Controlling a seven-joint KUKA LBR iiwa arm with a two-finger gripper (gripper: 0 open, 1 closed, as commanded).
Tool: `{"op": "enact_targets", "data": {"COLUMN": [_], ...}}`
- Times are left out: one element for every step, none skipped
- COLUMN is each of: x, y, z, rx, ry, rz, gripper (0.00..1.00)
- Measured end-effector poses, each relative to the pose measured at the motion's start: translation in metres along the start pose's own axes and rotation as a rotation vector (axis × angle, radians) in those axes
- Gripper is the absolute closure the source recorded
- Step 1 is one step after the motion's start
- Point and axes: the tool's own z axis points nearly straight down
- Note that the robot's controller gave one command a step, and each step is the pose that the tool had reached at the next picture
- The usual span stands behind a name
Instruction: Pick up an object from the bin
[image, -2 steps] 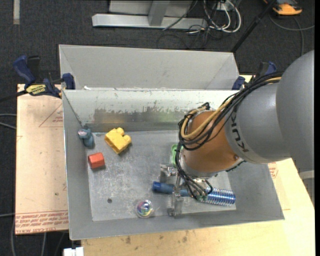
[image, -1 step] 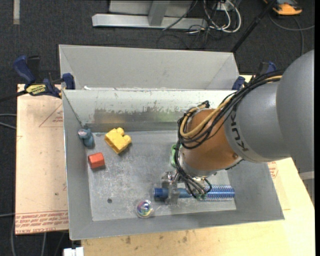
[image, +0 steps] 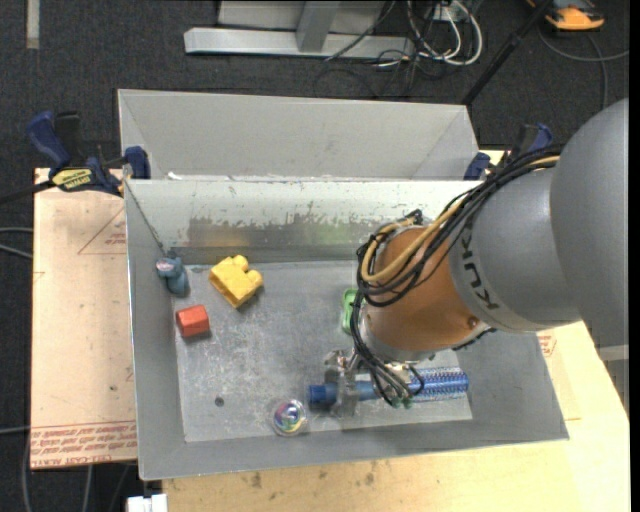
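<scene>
Camera view: the gripper (image: 347, 388) was seen low at the front of the bin (image: 270, 340), its fingers across a long blue piece (image: 322, 397); whether it was open or closed could not be told. A clear ball (image: 289, 417) was seen near, a yellow block (image: 236, 279) and red cube (image: 193, 321) well apart, leftward.

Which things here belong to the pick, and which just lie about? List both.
In the job: hand, low at the front of the bin; long blue piece right at its fingers.
Lying about: yellow block, red cube, blue-grey thing at the left, shiny ball, green piece by the arm.
</scene>
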Motion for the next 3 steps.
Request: {"op": "enact_targets", "data": {"x": [-0.008,-0.007,-0.036], "y": [0.004,0.004,0.041], "z": [-0.280,-0.275,-0.104], "rx": [0.002,0.001,-0.001], "ry": [-0.012,-0.003,0.008], "rz": [-0.234,-0.234,-0.242], "gripper": [1.00,0.00,0.00]}}
